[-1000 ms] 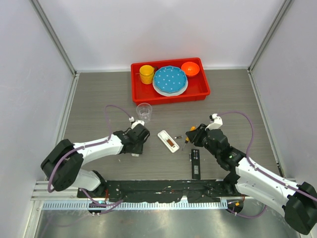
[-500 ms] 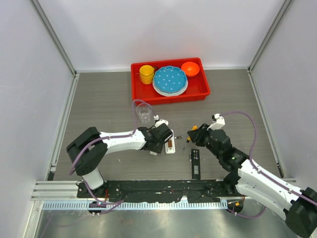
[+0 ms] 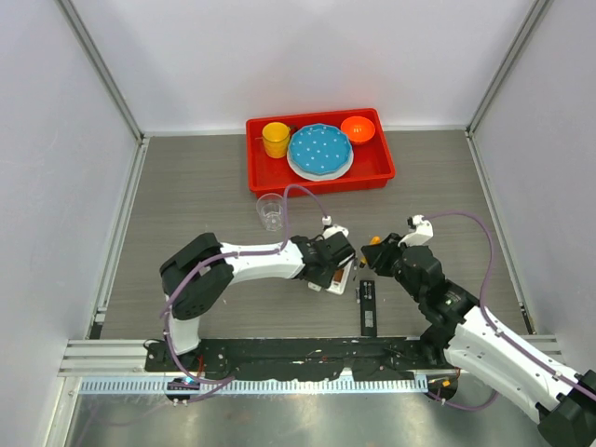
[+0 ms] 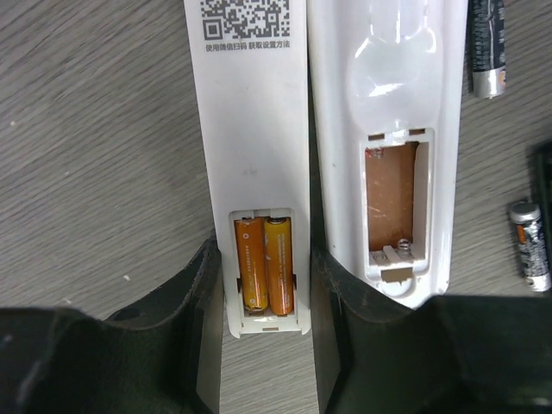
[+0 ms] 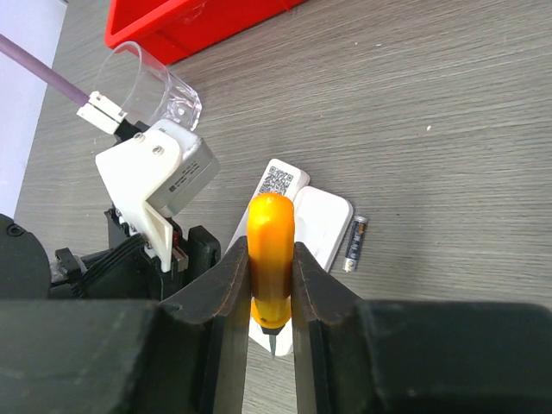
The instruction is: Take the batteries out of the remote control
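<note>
Top camera overhead, distant; wrist cameras close, both showing white remotes (image 4: 259, 129).

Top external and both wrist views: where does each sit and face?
Top external: above, behind the robot, facing down at the table; left arm, right arm show.
Left wrist: facing down onto the slim remote, flanked by the left hand.
Right wrist: looks along the right hand, shut on the screwdriver.
Both wrist views show the wide remote.

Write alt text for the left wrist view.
Two orange batteries sit in the open compartment of a slim white remote, straddled by the left end effector. Beside it lies a wider white remote with an empty compartment; two loose dark batteries lie to its right.
</note>
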### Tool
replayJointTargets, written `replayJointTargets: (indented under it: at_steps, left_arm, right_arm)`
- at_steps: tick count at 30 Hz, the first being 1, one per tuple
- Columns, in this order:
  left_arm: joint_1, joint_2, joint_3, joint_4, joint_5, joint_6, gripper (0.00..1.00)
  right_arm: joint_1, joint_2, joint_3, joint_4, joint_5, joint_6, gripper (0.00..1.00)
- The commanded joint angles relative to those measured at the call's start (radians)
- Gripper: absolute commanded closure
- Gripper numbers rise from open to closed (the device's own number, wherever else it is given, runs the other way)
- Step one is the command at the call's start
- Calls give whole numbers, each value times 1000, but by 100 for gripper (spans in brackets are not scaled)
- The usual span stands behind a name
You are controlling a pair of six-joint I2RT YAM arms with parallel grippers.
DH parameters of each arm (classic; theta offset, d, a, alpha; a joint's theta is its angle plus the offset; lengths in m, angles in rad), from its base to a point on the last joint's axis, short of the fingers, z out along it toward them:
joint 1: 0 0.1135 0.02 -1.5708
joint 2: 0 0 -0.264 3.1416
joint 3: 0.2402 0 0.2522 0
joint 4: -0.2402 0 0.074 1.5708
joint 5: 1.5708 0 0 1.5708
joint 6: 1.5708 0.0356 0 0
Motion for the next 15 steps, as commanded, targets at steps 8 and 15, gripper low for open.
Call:
replayJointTargets:
  at_steps: [8,15]
  left_arm:
    - [-70,150,171,221,263,-28,98]
    - [-68,106,119,216,199,-7,98]
  right_arm:
    - [-8,-65,63,-73,62,-29,99]
    - [-8,-65,61,-82,66,-27,99]
